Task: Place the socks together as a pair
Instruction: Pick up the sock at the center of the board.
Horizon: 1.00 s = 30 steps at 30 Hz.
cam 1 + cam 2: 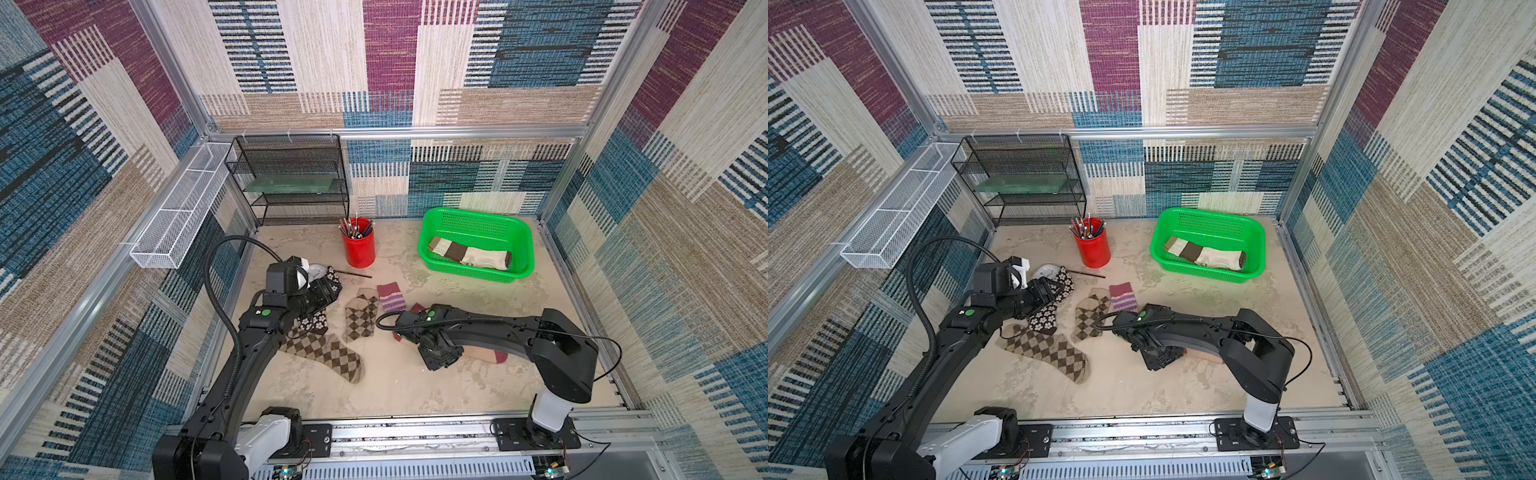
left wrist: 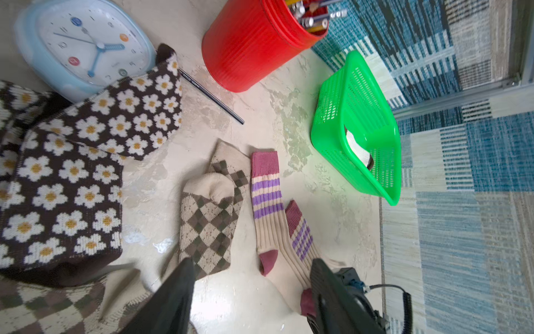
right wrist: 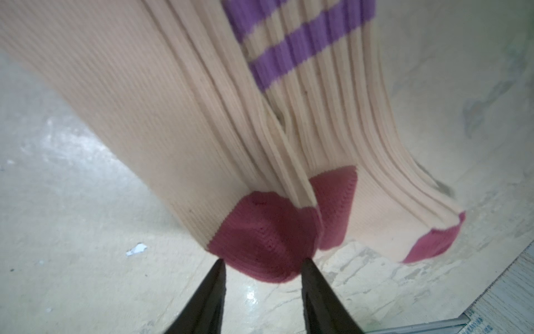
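Purple-striped socks [image 2: 267, 208] two, argyle socks [image 1: 360, 318] two

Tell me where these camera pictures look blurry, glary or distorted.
Right wrist view: the striped socks are soft and blurred up close, small glare spot on the table. Left wrist view: left gripper's fingers out of focus, bright glare on the table between them. Both top views: sharp; green basket tints the table beside it.

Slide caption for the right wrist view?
Right gripper open, fingertips at the maroon toe of overlapping beige purple-striped socks on the table.
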### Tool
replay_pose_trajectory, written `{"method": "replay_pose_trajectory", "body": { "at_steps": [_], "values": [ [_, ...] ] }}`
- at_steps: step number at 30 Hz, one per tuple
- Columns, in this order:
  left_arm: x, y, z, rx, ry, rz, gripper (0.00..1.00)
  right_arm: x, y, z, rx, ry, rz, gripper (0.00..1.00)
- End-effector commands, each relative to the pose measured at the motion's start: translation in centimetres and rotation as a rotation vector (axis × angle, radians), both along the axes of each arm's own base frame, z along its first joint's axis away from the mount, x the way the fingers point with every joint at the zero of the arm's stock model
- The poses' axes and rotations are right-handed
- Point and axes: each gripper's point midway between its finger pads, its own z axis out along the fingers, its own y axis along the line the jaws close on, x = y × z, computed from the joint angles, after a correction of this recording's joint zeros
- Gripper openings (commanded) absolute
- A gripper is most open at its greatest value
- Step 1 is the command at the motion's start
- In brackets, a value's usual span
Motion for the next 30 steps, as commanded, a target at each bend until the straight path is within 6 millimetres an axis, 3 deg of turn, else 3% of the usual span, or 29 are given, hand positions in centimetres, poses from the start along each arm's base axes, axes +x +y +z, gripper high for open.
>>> {"method": "replay_pose_trajectory", "body": {
  "at_steps": [1,3,6,13,19,24,30],
  "values": [
    [0.3,-2.1,0.3,0.023,-0.047,-0.105,0.66,0.6,0.1,1.6,0.064,-0.072,-0.092,0.54],
    [0.6,-3.8,0.4,0.037,-0.058,-0.164,0.67,0.5,1.6,2.8,0.206,-0.086,-0.143,0.60],
    [1.0,-5.9,0.1,0.041,-0.053,-0.229,0.68,-0.1,2.3,3.6,0.378,-0.061,-0.254,0.63],
    [2.7,-8.8,-2.2,0.123,0.014,-0.398,0.69,-0.3,3.2,3.4,0.754,0.007,-0.466,0.62],
    [4.7,-9.7,-3.2,0.169,0.042,-0.460,0.69,0.7,2.5,1.8,0.795,0.015,-0.514,0.58],
    [6.3,-10.7,-5.1,0.176,0.097,-0.493,0.68,1.1,2.0,0.3,0.699,0.035,-0.522,0.55],
    [8.1,-12.1,-7.2,0.261,0.144,-0.568,0.68,0.5,1.6,1.3,0.695,0.035,-0.556,0.55]
  ]
}}
